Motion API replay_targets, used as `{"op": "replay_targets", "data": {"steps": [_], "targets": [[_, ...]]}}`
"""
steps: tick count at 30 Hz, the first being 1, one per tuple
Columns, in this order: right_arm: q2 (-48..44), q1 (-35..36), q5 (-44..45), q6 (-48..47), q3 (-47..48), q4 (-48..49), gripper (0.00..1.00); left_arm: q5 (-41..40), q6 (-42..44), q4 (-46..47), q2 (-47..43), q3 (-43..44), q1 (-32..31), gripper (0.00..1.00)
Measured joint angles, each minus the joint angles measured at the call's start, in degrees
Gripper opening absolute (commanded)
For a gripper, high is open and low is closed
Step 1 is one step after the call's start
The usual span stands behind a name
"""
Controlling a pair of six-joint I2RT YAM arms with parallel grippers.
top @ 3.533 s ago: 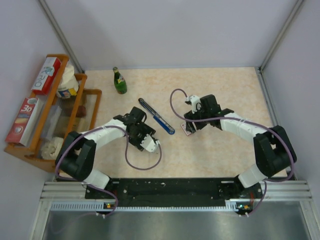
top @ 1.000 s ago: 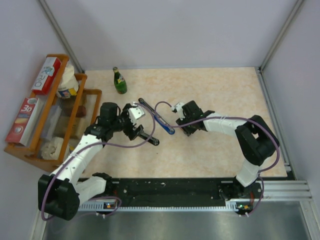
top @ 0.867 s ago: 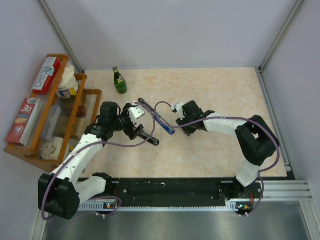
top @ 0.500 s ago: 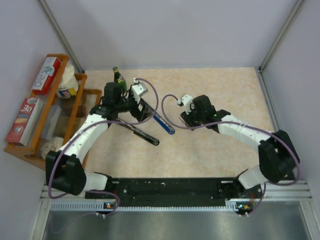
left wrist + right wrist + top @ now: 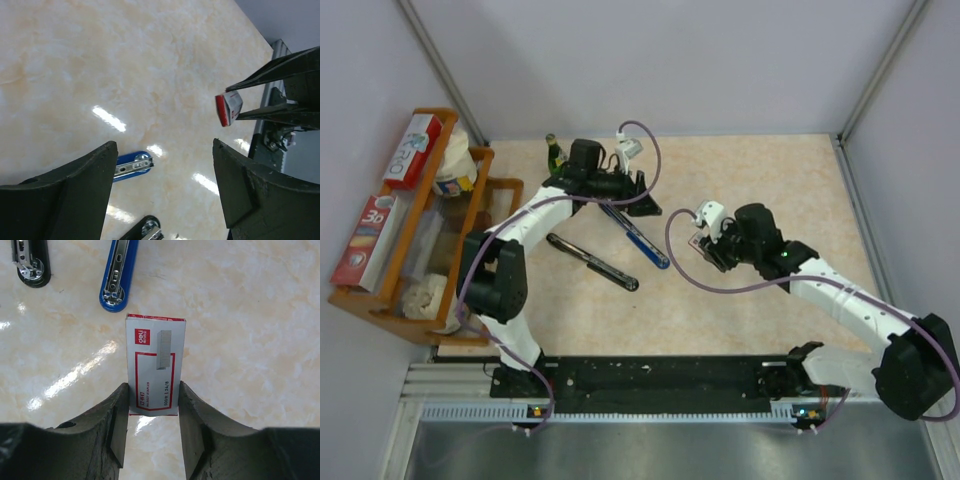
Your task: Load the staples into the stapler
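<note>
Fingers (image 5: pixel 119 426) of the right gripper (image 5: pixel 706 236) are clamped on the staples box (image 5: pixel 156 365), one on each long side of its lower end. In the right wrist view the box sits at frame centre, white with a red border and a red logo patch near its upper left corner. In the overhead view that grip is just right of centre. The box is clear of the tabletop (image 5: pixel 760 180).

Left of it lie two staplers, each opened out flat: the black one (image 5: pixel 592 263) at lower left and the blue one (image 5: pixel 636 236) just beyond it. They are roughly parallel, both slanting from upper left to lower right. The right wrist view catches one end of each along its top edge, black in the corner, blue just above the box but apart from it, each showing bare metal inside.

Farther back, the left gripper (image 5: pixel 640 190) hovers at upper centre of the overhead view, near the blue stapler's far end. Its fingers are spread wide with nothing between them. Its own camera sees a blue end low in frame and the pinched box (image 5: pixel 228 109) at right.

A green bottle (image 5: pixel 558 161) stands upright at the tabletop's far left. A wooden rack (image 5: pixel 485 215) holding cartons lines the left edge.
</note>
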Motion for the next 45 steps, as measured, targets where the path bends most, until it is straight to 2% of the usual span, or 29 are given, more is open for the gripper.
{"op": "replay_targets", "data": {"steps": [12,20,24,45], "targets": [[-3.0,-0.3,-3.5,-1.1,-1.8,1.0,0.40,0.8,-2.9,0.4,1.0,0.1,-8.3,0.81],[-6.7,-0.3,-5.2,-1.9,-2.5,2.4,0.40,0.8,-3.4,0.5,4.4,0.1,-8.5,0.81],[-6.8,-0.3,-5.7,-2.1,-2.6,2.9,0.39,1.0,-3.7,0.4,5.7,0.2,-8.5,0.77],[-5.2,0.6,-4.8,-3.9,-3.8,4.5,0.40,3.3,-4.5,0.5,5.8,0.3,-9.8,0.79]]}}
